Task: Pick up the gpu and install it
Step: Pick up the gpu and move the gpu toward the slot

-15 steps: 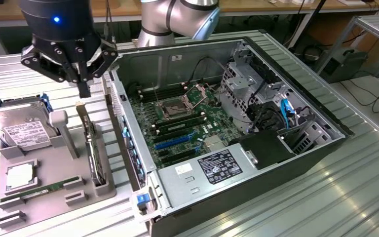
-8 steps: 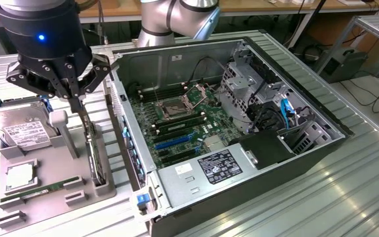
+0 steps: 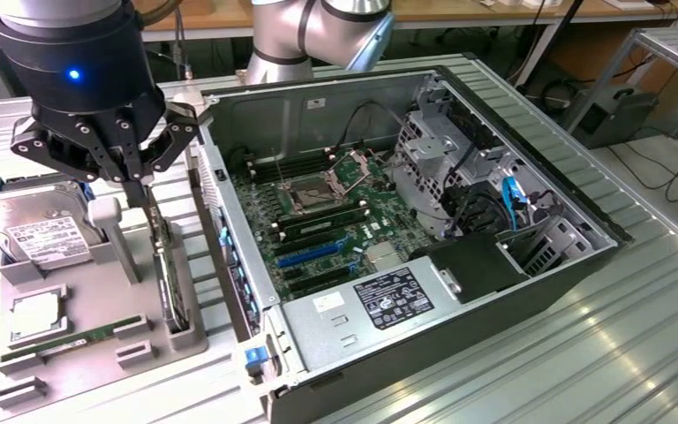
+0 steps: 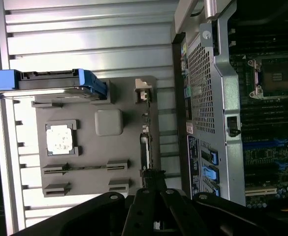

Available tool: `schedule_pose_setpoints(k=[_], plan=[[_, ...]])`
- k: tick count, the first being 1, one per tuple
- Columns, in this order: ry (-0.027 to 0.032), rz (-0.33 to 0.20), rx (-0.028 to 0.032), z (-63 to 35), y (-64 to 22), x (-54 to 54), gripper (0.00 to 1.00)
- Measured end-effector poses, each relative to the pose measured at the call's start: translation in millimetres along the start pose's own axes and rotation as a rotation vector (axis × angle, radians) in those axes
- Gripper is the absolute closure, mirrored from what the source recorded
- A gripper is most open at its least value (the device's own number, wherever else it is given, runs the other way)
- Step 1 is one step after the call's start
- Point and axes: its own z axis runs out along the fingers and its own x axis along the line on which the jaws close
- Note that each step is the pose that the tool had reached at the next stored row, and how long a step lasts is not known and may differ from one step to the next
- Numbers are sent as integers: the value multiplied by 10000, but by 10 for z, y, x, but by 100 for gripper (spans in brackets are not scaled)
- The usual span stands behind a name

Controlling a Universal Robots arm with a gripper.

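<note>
The gpu (image 3: 172,283) is a thin dark card standing on edge in a slot along the grey fixture tray (image 3: 80,287), on the side nearest the computer case. My gripper (image 3: 145,199) hangs directly over the card's far end, its fingers drawn together above the card's upper edge. In the wrist view the fingers meet at my gripper (image 4: 151,173) above the thin edge of the gpu (image 4: 144,147), which still sits in its slot. The open computer case (image 3: 575,265) lies on its side to the exterior view's right, with the motherboard (image 3: 315,230) and its blue expansion slot (image 3: 310,252) exposed.
The tray also holds a silver hard drive (image 3: 39,230) with blue rails, a processor chip (image 3: 35,316) and a green memory stick (image 3: 74,340). The case wall (image 3: 215,221) rises close beside the gpu. A drive cage (image 3: 445,168) and cables fill the case's far side.
</note>
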Motion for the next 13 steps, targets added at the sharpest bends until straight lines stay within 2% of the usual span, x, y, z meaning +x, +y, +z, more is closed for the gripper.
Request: schedule_pose_setpoints(k=[8, 11, 12, 13], plan=[[0, 0, 0, 0, 0, 0, 89], [0, 0, 0, 0, 0, 0, 70], [0, 0, 0, 0, 0, 0, 70], [0, 0, 0, 0, 0, 0, 64]])
